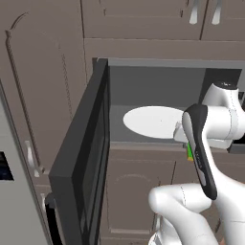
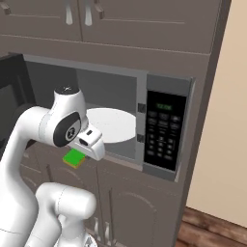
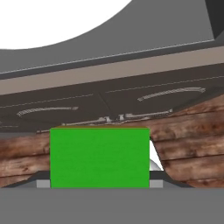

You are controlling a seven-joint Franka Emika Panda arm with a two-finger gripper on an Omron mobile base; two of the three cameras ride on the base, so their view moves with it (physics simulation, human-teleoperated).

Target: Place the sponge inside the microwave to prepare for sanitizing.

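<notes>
Sponge: we are carrying the sponge (image 3: 99, 157) in front of the cavity, just below the front lip; in the right base view it is hanging under the hand, outside the microwave (image 2: 144, 120).
Gripper: our gripper (image 2: 77, 155) is clamping the sponge, the green block filling the space between the fingers in the hand view; the finger tips themselves show at either side of its lower edge.
Door: the door (image 1: 83, 158) is standing wide open on the left, edge-on to us in the left base view, leaving the mouth free.
Lip: the front lip (image 3: 113, 70) is lying just above the sponge in the hand view, so we are judging that we need to lift before going in.
Plate: the white round plate (image 1: 153, 120) is sitting on the cavity floor, beyond the lip.
Panel: the button panel (image 2: 164, 130) is sitting right of the opening, well apart from the hand.
Doing it well: we are aiming to raise the sponge above the lip, push far enough to be over the plate, then lower and let go, keeping the wrist off the door and right frame.
Arm pose: we are reaching forward with the elbow bent high and the hand level with the opening's lower edge.
</notes>
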